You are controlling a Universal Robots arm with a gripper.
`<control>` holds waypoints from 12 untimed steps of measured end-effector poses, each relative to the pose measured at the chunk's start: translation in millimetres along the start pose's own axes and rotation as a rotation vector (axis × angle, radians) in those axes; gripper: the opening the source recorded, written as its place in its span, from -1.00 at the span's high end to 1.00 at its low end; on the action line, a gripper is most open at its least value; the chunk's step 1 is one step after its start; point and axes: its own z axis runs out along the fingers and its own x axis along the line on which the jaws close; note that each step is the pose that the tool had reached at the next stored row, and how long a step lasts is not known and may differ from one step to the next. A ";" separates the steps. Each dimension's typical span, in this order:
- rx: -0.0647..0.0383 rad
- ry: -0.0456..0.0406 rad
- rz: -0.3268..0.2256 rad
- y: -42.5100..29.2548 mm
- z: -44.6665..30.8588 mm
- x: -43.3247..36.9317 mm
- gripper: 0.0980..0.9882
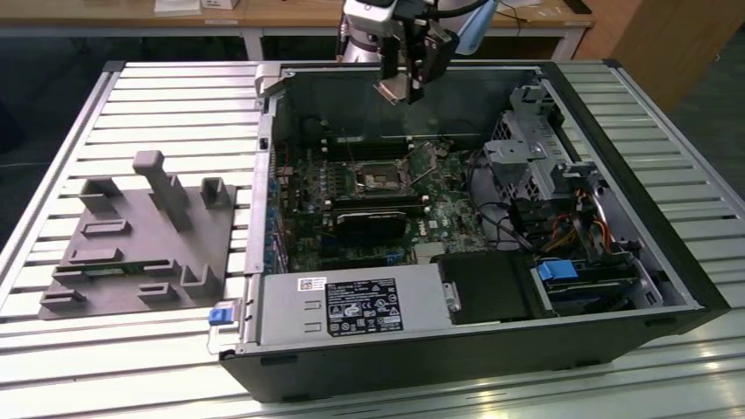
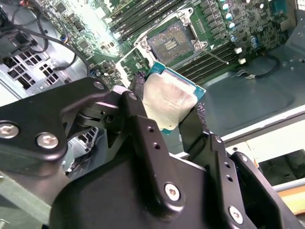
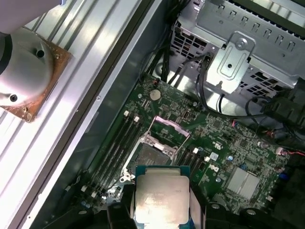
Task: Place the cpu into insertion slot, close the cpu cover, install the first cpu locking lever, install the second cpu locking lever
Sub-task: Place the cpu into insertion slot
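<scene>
in the second wrist view the fingers of the gripper cover two opposite edges of the cpu, and its lowest corner shows in the gap between the fingers. in the exterior view the arm is cut off by the picture's top edge. the insertion slot, mid-board inside the case, is too small to make out its levers.

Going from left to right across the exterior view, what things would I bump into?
Grey plastic stand → computer case's left wall → insertion slot → silvery drive cage. The gripper holding the cpu hangs above the slot, so I left it out.
</scene>
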 end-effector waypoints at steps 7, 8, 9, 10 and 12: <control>-0.001 -0.0067 0.072 0.1 0.5 0.2 0.00; -0.001 -0.0075 0.082 0.1 0.6 0.3 0.00; -0.001 -0.0085 0.092 0.1 0.6 0.4 0.00; -0.002 -0.0094 0.102 0.2 0.7 0.5 0.00; -0.002 -0.0114 0.123 0.3 0.9 0.7 0.00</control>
